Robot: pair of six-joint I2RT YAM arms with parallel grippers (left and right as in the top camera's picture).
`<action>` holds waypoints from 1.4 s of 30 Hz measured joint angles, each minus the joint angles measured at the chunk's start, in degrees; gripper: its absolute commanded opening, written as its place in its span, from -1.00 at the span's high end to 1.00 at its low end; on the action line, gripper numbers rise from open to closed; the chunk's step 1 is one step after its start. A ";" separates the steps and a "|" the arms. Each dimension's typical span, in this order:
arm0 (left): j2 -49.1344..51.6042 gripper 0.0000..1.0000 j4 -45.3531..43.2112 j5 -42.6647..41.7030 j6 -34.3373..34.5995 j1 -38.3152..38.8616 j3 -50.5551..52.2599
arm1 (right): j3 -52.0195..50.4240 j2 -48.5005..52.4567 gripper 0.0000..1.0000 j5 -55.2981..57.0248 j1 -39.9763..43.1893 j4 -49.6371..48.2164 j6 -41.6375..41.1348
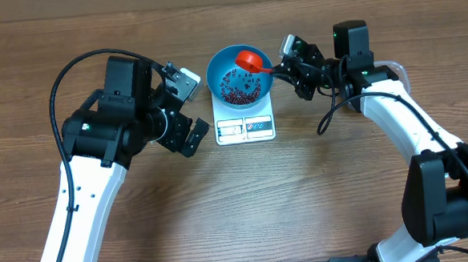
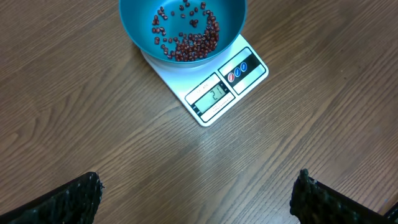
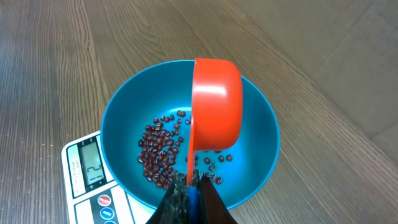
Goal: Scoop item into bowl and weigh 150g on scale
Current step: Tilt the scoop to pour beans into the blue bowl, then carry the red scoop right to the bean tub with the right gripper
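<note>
Brown wood-grain desk (image 1: pixel 317 191) fills the overhead view. Near its middle sits a small flat white rectangular kitchen scale (image 1: pixel 246 129), and a round deep bright blue bowl (image 1: pixel 219 71) stands on its platform. A loose pile of small dark red-brown beans (image 1: pixel 240 90) lies in the bottom of the bowl. An orange-red plastic scoop (image 1: pixel 249 60) hangs over the bowl's far side. The right pincer (image 1: pixel 281 66) is clamped on the handle from the right. The left pincer (image 1: pixel 186 111) hovers just left of the scale, jaws spread wide and holding nothing.

From the left wrist, two dark fingers (image 2: pixel 68 199) show at the bottom corners, far apart, with bare desk between them. Beyond stands the scale, its display and buttons on the near edge; the digits are too small to read surely. The bowl rests on it, beans scattered and heaped toward its near side.

From the right wrist, the closed jaws pinch the scoop's thin handle at the bottom edge. The scoop's cup is over the bowl, its rounded back toward the camera. Beans lie under and left of it. One scale corner shows at lower left.
</note>
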State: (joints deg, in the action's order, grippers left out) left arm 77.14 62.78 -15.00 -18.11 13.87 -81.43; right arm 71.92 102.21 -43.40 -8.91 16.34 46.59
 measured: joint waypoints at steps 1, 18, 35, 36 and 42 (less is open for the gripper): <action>0.00 -0.99 0.00 0.00 0.00 0.00 0.00 | 0.00 0.00 0.93 0.24 0.02 -0.31 0.00; 0.00 -0.99 0.00 0.00 0.00 0.00 0.00 | 0.00 0.00 0.93 1.22 -0.13 -0.52 -0.02; 0.00 -0.99 0.00 0.00 0.00 0.00 0.00 | 0.00 -10.84 0.93 0.61 11.45 -2.99 -26.91; 0.00 -0.99 0.00 0.00 0.00 0.00 0.00 | 0.02 -11.72 0.93 0.52 13.68 -1.90 -30.42; 0.00 -0.99 -0.02 0.00 0.00 0.00 0.00 | 0.28 -12.90 0.93 0.76 25.42 12.48 -48.65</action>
State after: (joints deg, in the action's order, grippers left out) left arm 77.14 62.76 -15.00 -18.11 13.87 -81.43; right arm 72.20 89.32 -42.63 16.51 28.82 -2.07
